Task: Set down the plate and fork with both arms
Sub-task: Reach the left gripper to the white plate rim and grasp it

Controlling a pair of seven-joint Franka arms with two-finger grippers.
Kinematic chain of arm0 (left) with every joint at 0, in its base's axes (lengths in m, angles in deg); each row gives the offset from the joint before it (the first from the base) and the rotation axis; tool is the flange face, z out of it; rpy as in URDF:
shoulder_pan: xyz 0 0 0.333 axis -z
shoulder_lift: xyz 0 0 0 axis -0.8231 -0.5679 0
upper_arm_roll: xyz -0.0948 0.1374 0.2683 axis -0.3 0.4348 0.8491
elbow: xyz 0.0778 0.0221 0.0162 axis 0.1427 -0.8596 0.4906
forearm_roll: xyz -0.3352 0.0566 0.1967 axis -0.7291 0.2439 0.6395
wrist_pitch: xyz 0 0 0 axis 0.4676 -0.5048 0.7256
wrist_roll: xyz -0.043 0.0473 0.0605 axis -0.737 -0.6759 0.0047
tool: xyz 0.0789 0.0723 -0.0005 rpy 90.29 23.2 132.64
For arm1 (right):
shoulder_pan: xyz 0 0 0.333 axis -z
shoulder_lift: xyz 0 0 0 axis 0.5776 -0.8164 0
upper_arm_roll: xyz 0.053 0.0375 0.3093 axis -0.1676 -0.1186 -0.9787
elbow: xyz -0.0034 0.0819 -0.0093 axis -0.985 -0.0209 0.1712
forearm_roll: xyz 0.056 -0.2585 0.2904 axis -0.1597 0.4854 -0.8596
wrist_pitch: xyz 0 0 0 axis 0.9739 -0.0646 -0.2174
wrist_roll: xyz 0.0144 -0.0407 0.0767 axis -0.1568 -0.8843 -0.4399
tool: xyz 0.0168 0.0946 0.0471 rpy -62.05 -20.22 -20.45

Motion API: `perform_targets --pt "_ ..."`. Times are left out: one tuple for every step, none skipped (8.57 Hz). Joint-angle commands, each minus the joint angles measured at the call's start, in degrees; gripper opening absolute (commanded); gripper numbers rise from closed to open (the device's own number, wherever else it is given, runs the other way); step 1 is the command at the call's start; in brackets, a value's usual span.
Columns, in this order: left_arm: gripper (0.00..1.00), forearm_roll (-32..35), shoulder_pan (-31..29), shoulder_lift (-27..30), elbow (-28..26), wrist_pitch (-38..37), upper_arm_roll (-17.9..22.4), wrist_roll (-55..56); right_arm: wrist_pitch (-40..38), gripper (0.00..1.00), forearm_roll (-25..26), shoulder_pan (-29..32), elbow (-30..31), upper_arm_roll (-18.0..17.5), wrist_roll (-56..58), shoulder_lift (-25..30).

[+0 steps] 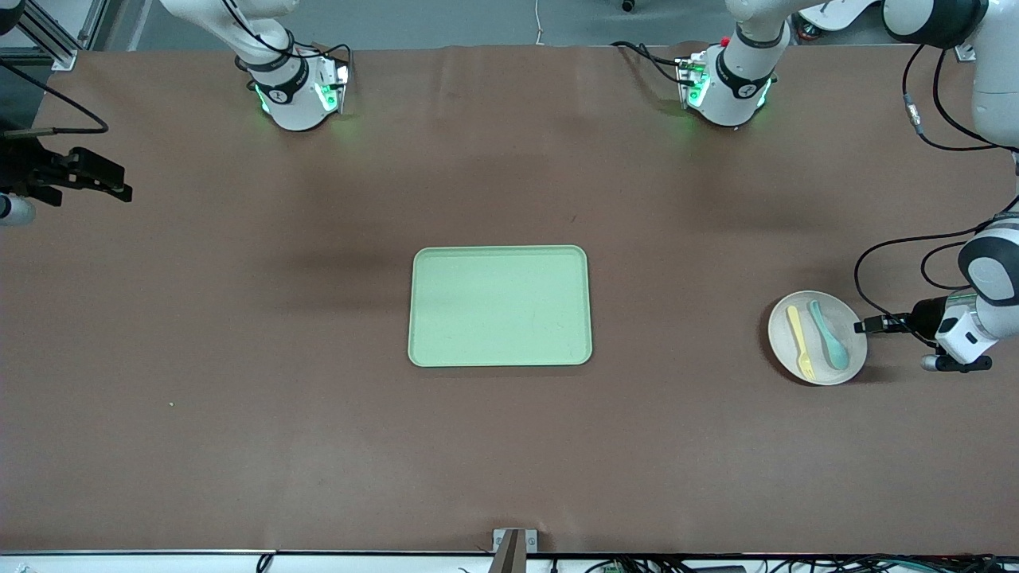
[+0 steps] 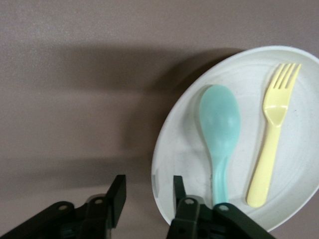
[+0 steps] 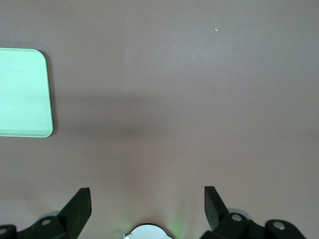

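The pale round plate [image 1: 778, 334] lies on the table toward the left arm's end. The yellow fork [image 1: 800, 330] and a teal spoon [image 1: 828, 334] lie on it side by side. My left gripper [image 1: 861, 325] is low at the plate's rim. In the left wrist view, the left gripper [image 2: 148, 180] is open. One finger stands over the plate [image 2: 299, 164] and the other outside its rim, near the spoon [image 2: 220, 129] and apart from the fork [image 2: 271, 144]. My right gripper [image 1: 123, 191] is open and empty above the right arm's end of the table; it also shows in the right wrist view [image 3: 147, 191].
A rectangular light green tray [image 1: 500, 306] lies empty in the middle of the brown table; its corner shows in the right wrist view [image 3: 22, 92]. Black cables loop beside the left arm, near the plate.
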Motion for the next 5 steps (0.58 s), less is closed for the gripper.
perform_targets --pt "0.31 -1.08 -0.51 -0.45 -0.61 1.78 -0.6 -1.34 0.31 1.0 0.76 -0.39 0.66 -0.06 -0.77 0.39" --pt "0.28 -1.86 -0.42 -0.72 -0.79 2.48 -0.61 -1.42 0.31 1.0 0.76 -0.39 0.66 -0.06 -0.77 0.3" --pt "0.23 -2.13 -0.42 -0.8 -0.8 2.49 -0.61 -1.51 0.31 1.0 0.76 -0.39 0.66 -0.06 -0.77 0.3" --pt "0.2 -2.14 -0.33 -0.89 -0.8 2.49 -0.61 -1.51 0.57 1.0 0.76 -0.39 0.66 -0.06 -1.29 0.39" --pt "0.15 -2.22 -0.24 -0.81 -0.8 2.49 -0.69 -1.51 0.75 1.0 0.5 -0.39 0.57 -0.15 -1.47 0.39"
